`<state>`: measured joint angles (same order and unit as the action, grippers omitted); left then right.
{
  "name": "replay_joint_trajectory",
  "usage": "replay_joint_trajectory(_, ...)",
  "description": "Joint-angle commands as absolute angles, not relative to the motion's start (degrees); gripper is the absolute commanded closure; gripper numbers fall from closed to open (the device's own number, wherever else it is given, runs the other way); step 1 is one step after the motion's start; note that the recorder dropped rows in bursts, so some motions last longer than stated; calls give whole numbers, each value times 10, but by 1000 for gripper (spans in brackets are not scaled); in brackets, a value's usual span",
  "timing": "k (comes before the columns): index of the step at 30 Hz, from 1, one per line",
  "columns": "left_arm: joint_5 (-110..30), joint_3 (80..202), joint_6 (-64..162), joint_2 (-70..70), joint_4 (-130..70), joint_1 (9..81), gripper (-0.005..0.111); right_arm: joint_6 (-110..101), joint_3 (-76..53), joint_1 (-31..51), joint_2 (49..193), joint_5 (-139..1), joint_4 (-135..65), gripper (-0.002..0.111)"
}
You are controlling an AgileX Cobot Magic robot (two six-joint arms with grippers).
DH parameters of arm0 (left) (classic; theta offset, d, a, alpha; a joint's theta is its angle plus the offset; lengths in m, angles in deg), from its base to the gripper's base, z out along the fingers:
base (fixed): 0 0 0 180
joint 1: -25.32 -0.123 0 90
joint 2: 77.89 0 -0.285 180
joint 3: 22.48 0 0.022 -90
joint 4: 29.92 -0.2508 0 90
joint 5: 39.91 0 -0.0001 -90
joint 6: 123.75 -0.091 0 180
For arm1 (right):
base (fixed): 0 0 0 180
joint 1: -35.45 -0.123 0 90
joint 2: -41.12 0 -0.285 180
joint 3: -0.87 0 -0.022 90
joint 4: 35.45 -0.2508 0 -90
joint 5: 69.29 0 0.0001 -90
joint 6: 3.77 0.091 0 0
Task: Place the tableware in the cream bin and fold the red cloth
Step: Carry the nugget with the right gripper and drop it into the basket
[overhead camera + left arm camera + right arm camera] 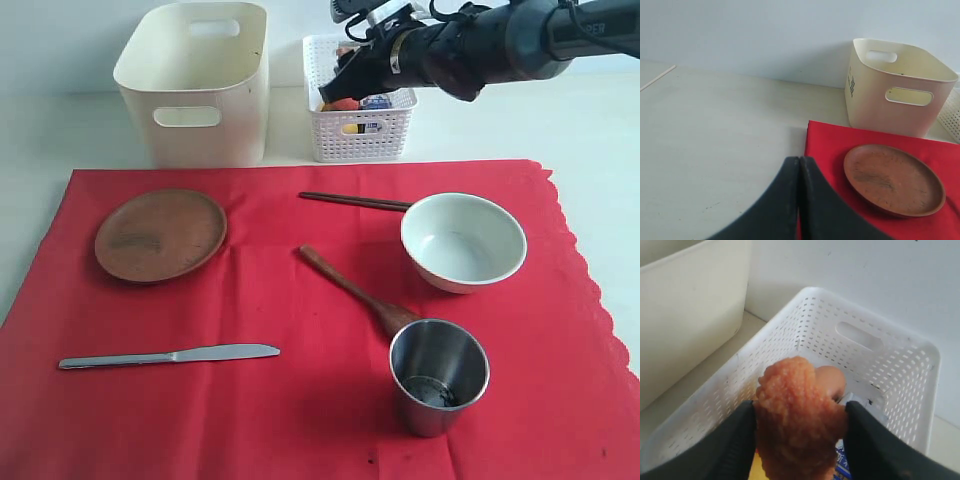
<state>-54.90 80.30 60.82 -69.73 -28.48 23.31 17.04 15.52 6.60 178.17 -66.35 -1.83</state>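
The red cloth [300, 410] lies flat on the table and carries the brown plate [160, 235], steel knife [170, 355], wooden spoon [355, 290], dark chopsticks [355, 201], white bowl [463, 242] and steel cup [438, 375]. The cream bin [195, 80] stands behind the cloth, empty as far as shown. My right gripper [800, 407] is shut on an orange crumbed food piece [790, 385] just above the white lattice basket [900, 365]. My left gripper [799, 161] is shut on nothing, well short of the plate [892, 179], which lies ahead and to its right.
The white lattice basket [360, 130] stands right of the cream bin and holds food items, among them an egg [832, 379] and a blue-printed carton [844, 460]. Bare pale table surrounds the cloth. The right arm [500, 40] reaches in from the upper right.
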Motion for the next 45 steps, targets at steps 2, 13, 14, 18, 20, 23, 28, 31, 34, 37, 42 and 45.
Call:
replay_joint_trajectory(2, -547, 803, 610, -701, -283, 232, 105, 169, 161, 66, 1779, -648, -20, 51)
replay_joint_trajectory(13, -547, 803, 610, -701, -283, 232, 105, 168, 161, 66, 1775, -648, -20, 34)
replay_joint_trajectory(14, -547, 803, 610, -701, -283, 232, 105, 168, 161, 66, 1772, -648, -20, 34)
replay_joint_trajectory(18, -547, 803, 610, -701, -283, 232, 105, 168, 161, 66, 1756, -671, -20, 33)
replay_joint_trajectory(20, -547, 803, 610, -701, -283, 232, 105, 168, 161, 66, 1739, -716, -20, 33)
replay_joint_trajectory(23, -547, 803, 610, -701, -283, 232, 105, 168, 161, 66, 1707, -789, -20, 33)
replay_joint_trajectory(28, -547, 803, 610, -701, -283, 232, 105, 168, 161, 61, 1660, -885, -23, 40)
replay_joint_trajectory(31, -547, 803, 610, -701, -283, 232, 105, 168, 161, 54, 1639, -936, -56, 50)
replay_joint_trajectory(34, -547, 803, 610, -701, -283, 232, 105, 167, 161, 44, 1625, -978, -101, 60)
replay_joint_trajectory(37, -547, 803, 610, -701, -283, 232, 105, 167, 161, 25, 1623, -995, -113, 71)
replay_joint_trajectory(42, -547, 803, 610, -701, -283, 232, 105, 167, 161, -13, 1629, -992, -113, 85)
replay_joint_trajectory(45, -547, 803, 610, -701, -283, 232, 105, 167, 161, -33, 1637, -989, -113, 89)
